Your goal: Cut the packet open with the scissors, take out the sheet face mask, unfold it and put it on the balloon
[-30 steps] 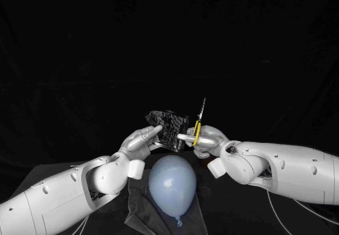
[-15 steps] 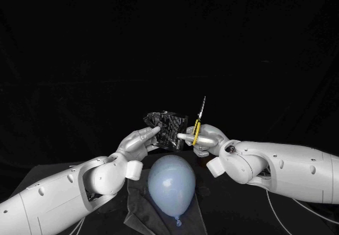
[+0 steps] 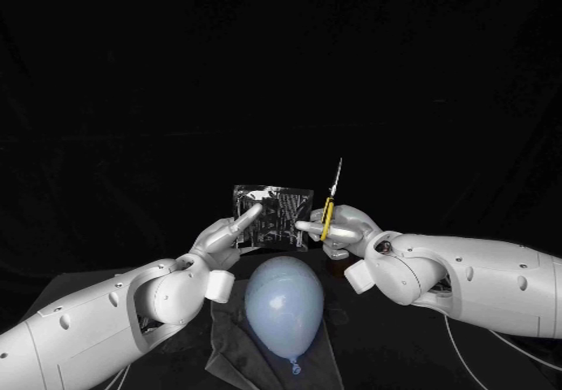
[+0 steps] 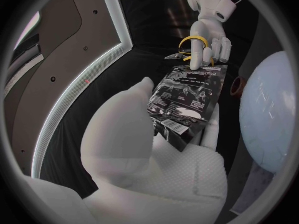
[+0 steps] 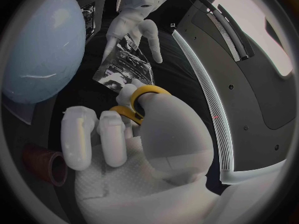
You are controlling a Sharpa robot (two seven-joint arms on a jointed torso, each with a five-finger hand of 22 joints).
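Note:
My left hand [image 3: 231, 235] holds a dark glossy packet [image 3: 272, 215] upright above the pale blue balloon [image 3: 285, 304]; the left wrist view shows the packet [image 4: 186, 103] pinched between thumb and fingers of that hand [image 4: 156, 154]. My right hand [image 3: 341, 228] grips the yellow-handled scissors [image 3: 330, 199], blades pointing up, just right of the packet's edge. In the right wrist view the yellow scissor loops [image 5: 138, 103] ring the fingers of that hand [image 5: 134, 149], with the packet [image 5: 124, 67] and the left hand [image 5: 134, 27] beyond. The balloon [image 4: 269, 119] lies below the packet.
The balloon rests on a dark cloth [image 3: 240, 345] on the black table, knot toward me. A small reddish-brown cylinder [image 5: 45, 165] sits near the right hand; the same cylinder [image 4: 236, 87] lies by the balloon.
The packet has turned from a crumpled, tilted pose to flat and face-on toward the camera. The left hand's fingers have shifted on it. The right hand and scissors have barely moved.

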